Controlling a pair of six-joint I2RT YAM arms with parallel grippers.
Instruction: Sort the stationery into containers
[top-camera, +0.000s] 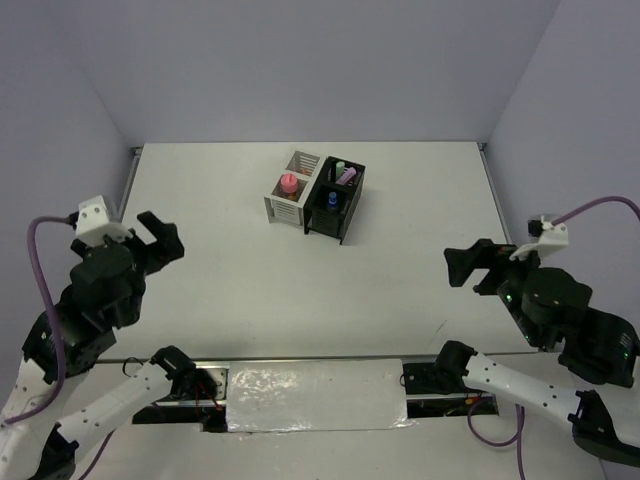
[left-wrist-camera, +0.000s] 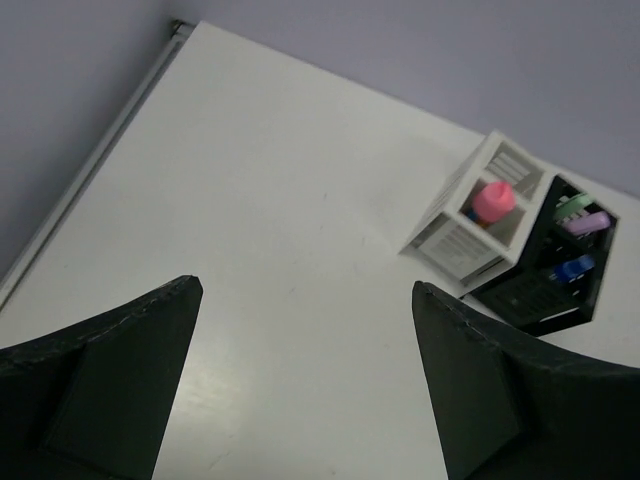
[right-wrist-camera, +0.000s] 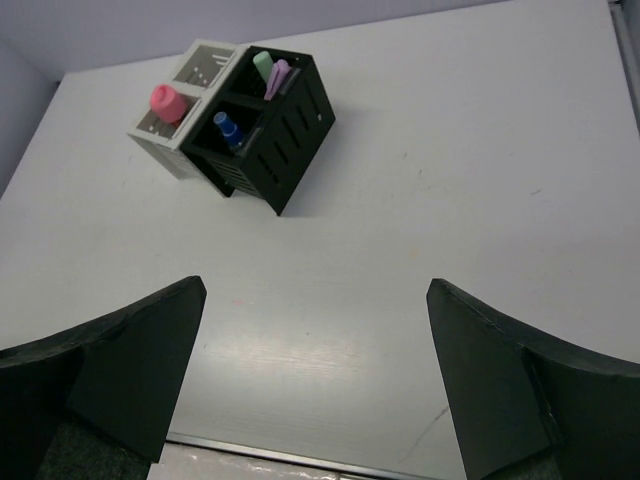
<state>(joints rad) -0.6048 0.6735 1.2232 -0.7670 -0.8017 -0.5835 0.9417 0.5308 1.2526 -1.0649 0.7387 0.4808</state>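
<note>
The two containers stand side by side at mid-table: a white slatted box (top-camera: 283, 205) and a black one (top-camera: 340, 215). A pink tube (top-camera: 289, 183) stands in the white box. The black box holds a green pen (top-camera: 340, 166), a purple pen (top-camera: 347, 176) and a blue-capped item (top-camera: 333, 199). My left gripper (top-camera: 163, 237) hovers open and empty at the near left. My right gripper (top-camera: 456, 268) hovers open and empty at the near right. From the left wrist, the gripper (left-wrist-camera: 305, 287) frames bare table, the white box (left-wrist-camera: 455, 240) far right. From the right wrist, the gripper (right-wrist-camera: 316, 284) faces the black box (right-wrist-camera: 290, 130).
The white table (top-camera: 400, 280) has a metal rail (top-camera: 128, 185) along its left edge and walls on three sides. A foil-covered strip (top-camera: 310, 395) lies along the near edge between the arm bases.
</note>
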